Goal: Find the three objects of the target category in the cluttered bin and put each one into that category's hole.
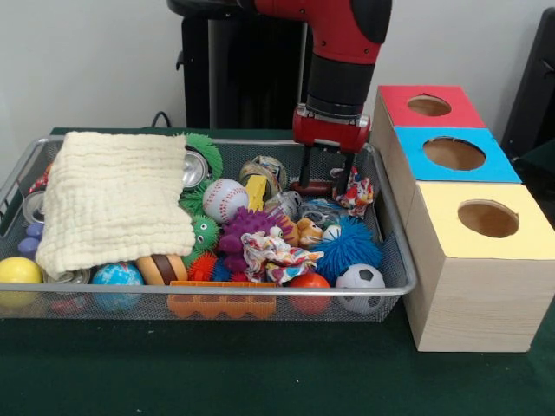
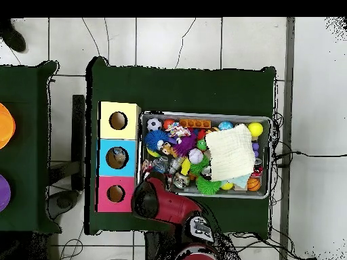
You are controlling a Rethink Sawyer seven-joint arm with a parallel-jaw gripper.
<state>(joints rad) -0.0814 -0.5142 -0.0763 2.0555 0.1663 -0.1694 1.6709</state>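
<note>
At the bin's (image 1: 395,260) box-side end, the spread fingers (image 1: 327,178) hang just beside a patterned fabric toy (image 1: 357,194).

A silvery wire-mesh metal bin (image 1: 395,260) is gleaming at centre frame. A cream waffle-textured cloth (image 1: 117,201) is lying matt at left. The boxes (image 1: 473,295) at right are showing pale wood grain under matt coloured tops.

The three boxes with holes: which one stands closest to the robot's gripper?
The red-topped box, at the row's far end beside the gripper; the blue-topped box and yellow-topped box stand farther off.
</note>
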